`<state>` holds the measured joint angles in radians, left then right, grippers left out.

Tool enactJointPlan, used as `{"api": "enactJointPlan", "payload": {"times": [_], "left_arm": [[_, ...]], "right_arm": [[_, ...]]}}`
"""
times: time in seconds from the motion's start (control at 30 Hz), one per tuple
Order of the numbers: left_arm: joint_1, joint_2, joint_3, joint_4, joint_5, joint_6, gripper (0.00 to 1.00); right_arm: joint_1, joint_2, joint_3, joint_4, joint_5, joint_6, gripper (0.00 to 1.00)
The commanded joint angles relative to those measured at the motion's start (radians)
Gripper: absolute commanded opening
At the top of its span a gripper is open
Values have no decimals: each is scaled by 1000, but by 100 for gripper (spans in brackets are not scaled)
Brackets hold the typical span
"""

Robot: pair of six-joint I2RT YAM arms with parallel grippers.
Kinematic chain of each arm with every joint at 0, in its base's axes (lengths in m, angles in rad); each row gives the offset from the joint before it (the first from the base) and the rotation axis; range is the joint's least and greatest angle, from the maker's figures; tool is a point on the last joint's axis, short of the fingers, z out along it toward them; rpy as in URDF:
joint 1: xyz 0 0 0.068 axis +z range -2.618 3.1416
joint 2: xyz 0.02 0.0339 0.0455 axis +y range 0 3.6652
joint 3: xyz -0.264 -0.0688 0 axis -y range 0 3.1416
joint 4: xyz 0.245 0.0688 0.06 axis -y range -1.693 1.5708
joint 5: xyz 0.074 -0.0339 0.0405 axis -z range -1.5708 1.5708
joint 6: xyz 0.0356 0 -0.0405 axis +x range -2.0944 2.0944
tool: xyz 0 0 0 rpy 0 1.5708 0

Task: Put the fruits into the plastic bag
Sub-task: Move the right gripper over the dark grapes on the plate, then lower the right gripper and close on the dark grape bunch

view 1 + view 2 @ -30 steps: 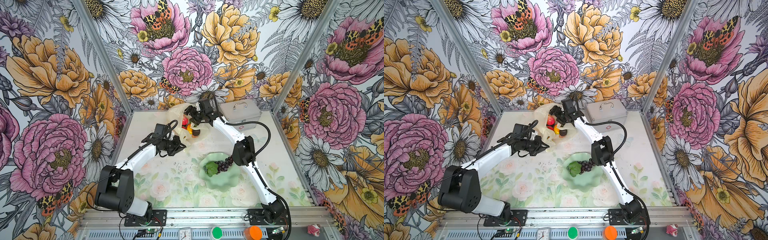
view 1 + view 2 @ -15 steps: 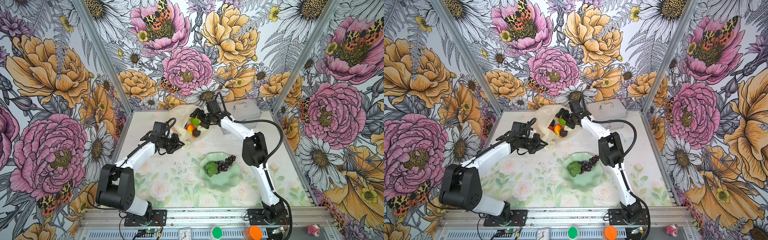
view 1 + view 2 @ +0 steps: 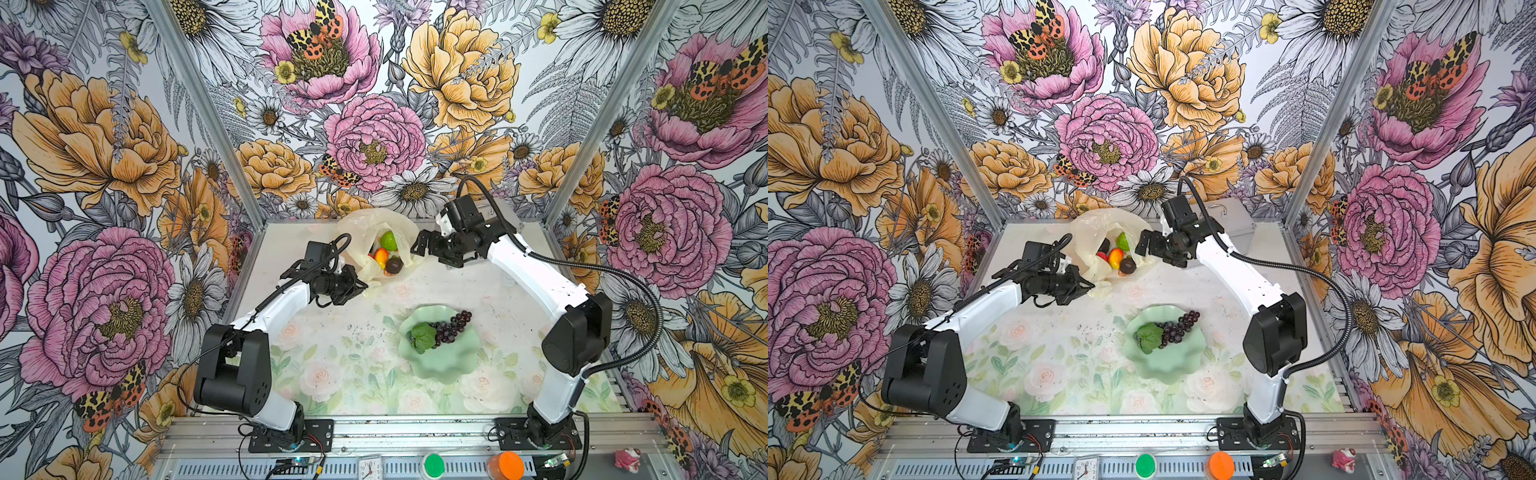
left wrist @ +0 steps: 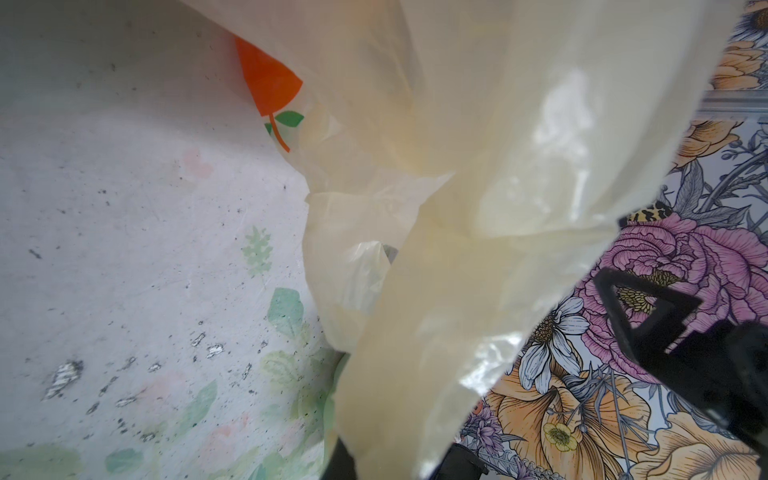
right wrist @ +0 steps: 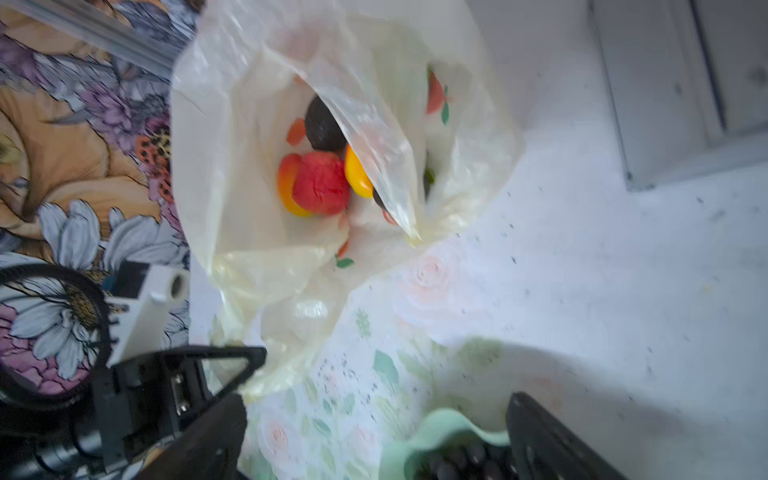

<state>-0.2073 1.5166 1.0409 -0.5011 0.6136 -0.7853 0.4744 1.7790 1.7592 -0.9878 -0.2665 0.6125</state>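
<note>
While clamping the left gripper (image 3: 360, 286) (image 3: 1088, 286) fully shut on the near lip of the plastic bag (image 3: 365, 222) (image 3: 1094, 224), holding that thin cream film up and the mouth agape toward the near side. Showing, in the left wrist view, the same film (image 4: 457, 166) hanging close and wide, with one printed orange citrus on it.

Resting at the far end of the table (image 3: 332, 357) (image 3: 1059, 357), just left of the silver metal case (image 3: 1237, 216) (image 5: 665, 83).

Lying inside already, in both top views: a bumpy green fruit (image 3: 389, 240) (image 3: 1123, 241), a yellow-red mango (image 3: 381, 257) (image 3: 1115, 257) and a brown fruit (image 3: 393, 264) (image 3: 1127, 265) nearest the mouth. Showing deeper in, somewhat blurred in the right wrist view: a red apple (image 5: 322, 183), a dark avocado (image 5: 322, 124) and a second mango (image 5: 286, 187) tucked partly behind the apple.

Hovering the right gripper (image 3: 432, 253) (image 3: 1156, 254) (image 5: 388, 376) just beside the bag's right edge, jaws spread wide and gripping nothing.

Lying on the pale green scalloped dish (image 3: 440, 365) (image 3: 1167, 365) (image 5: 436, 428), well apart from the bag toward the near right: purple grapes (image 3: 451, 326) (image 3: 1177, 328) and a green leaf (image 3: 424, 334) (image 3: 1149, 336), touching each other, the grapes reaching to the dish's far rim.
</note>
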Motion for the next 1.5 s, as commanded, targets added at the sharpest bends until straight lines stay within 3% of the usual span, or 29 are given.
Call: {"api": "enactJointPlan", "payload": {"times": [0.0, 0.23, 0.4, 0.47, 0.53, 0.93, 1.23, 1.47], "left_arm": [[-8, -3, 20, 0, -5, 24, 0], [-19, 13, 20, 4, -4, 35, 0], [-30, -3, 9, 14, -8, 26, 0], [-33, -10, 5, 13, -7, 25, 0], [-32, -14, 0, 14, -10, 22, 0], [-14, -26, -13, 14, -10, 11, 0], [19, -12, -25, 13, 23, 17, 0], [52, -25, -40, 13, 39, 26, 0]], "right_arm": [[27, -109, -87, -211, 44, -252, 99], [182, -311, -361, -165, 148, -867, 99], [192, -456, -573, 51, 28, -1249, 99], [189, -468, -615, 72, -2, -1417, 100], [182, -434, -624, 72, -11, -1494, 99], [191, -152, -554, 100, 65, -1629, 99], [187, 19, -532, 168, 100, -1596, 99], [184, 68, -547, 186, 119, -1583, 96]]}}
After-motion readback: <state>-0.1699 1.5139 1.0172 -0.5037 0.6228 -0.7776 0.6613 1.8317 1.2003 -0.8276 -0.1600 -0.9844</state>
